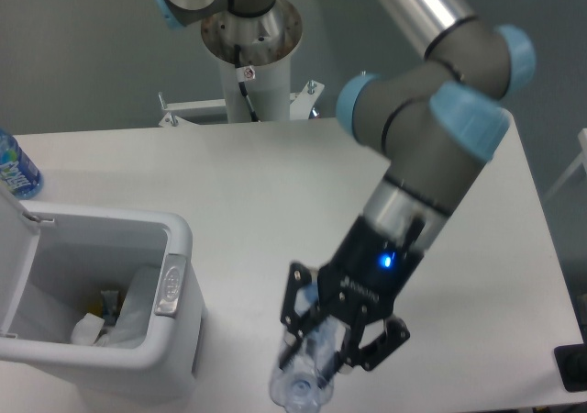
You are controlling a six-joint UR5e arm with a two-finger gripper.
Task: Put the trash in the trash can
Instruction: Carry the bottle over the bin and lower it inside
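My gripper (332,335) is shut on the crushed clear plastic bottle (305,376), one piece of the trash, and holds it off the table near the front edge. The bottle's open-looking base points toward the camera; its cap end is hidden by the gripper. The white trash can (179,248) stands at the front left with its lid (13,248) swung open. Inside lies a crumpled white tissue wad (89,329) among other scraps. The gripper hangs to the right of the can, apart from it.
An uncrushed blue-labelled bottle (16,168) stands at the table's far left edge behind the can. The arm's base column (252,64) rises behind the table. A dark object (573,367) sits at the front right corner.
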